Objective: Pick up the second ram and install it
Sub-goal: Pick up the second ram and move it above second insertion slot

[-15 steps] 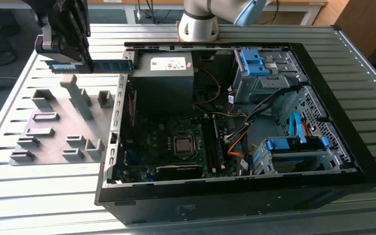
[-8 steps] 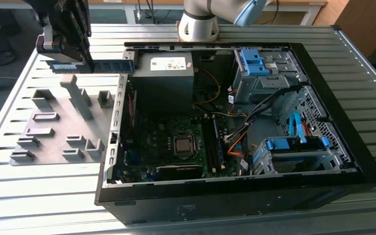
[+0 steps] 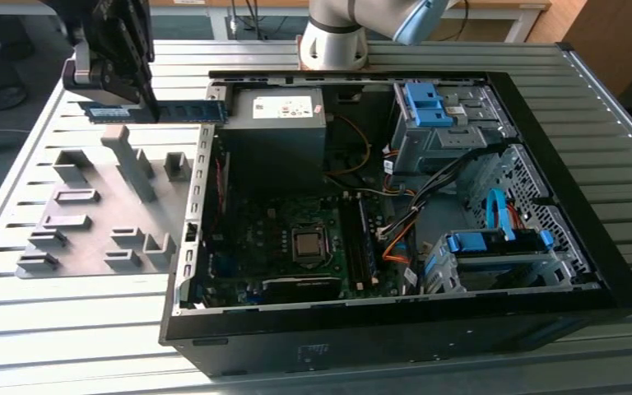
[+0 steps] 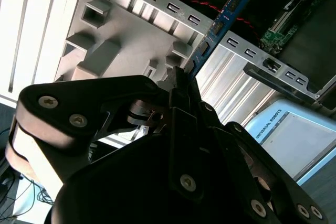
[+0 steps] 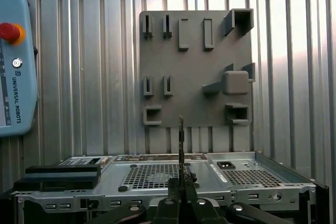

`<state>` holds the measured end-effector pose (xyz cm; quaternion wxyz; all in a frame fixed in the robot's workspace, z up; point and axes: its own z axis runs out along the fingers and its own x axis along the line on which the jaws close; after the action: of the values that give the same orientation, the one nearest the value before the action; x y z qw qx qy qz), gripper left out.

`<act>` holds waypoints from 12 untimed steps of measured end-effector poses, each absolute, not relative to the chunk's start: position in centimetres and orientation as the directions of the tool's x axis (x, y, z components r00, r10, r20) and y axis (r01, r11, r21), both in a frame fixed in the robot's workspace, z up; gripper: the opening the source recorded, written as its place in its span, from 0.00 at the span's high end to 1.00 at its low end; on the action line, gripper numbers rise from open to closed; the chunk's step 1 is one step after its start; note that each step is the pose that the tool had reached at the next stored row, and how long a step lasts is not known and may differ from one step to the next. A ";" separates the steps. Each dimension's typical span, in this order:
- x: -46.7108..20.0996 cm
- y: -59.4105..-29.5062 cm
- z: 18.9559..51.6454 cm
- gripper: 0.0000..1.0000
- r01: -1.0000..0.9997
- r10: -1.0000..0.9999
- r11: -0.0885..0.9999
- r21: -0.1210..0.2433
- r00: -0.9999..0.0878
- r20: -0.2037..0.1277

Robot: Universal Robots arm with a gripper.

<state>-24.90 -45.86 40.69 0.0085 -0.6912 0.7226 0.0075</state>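
Above the grey holder tray (image 3: 75, 239), at the exterior view's left of the open computer case (image 3: 404, 333), the claw (image 3: 118, 105) is clamped shut on the second ram (image 3: 184, 110). The blue stick hangs level in the air, clear of the tray, and one end points toward the case's wall. Both tray and case rest on the ribbed metal worktop (image 3: 30, 329).

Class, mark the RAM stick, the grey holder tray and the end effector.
RAM stick (image 3: 190, 111), exterior view, on its free blue end.
grey holder tray (image 5: 194, 77), first wrist view, on its bare flat face.
end effector (image 5: 181, 184), first wrist view, between the fingertips clamping the stick.
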 end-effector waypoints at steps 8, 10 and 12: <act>-24.7 -45.9 40.7 0.85 -0.999 -0.999 0.044 -0.001 -0.044 -0.023; -24.7 -45.9 40.7 0.85 -0.999 -0.999 0.044 -0.001 -0.044 -0.023; -24.6 -45.9 40.7 0.85 -0.999 -0.999 0.044 -0.001 -0.044 -0.023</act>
<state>-24.55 -45.86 40.69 0.0085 -0.6912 0.7226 0.0075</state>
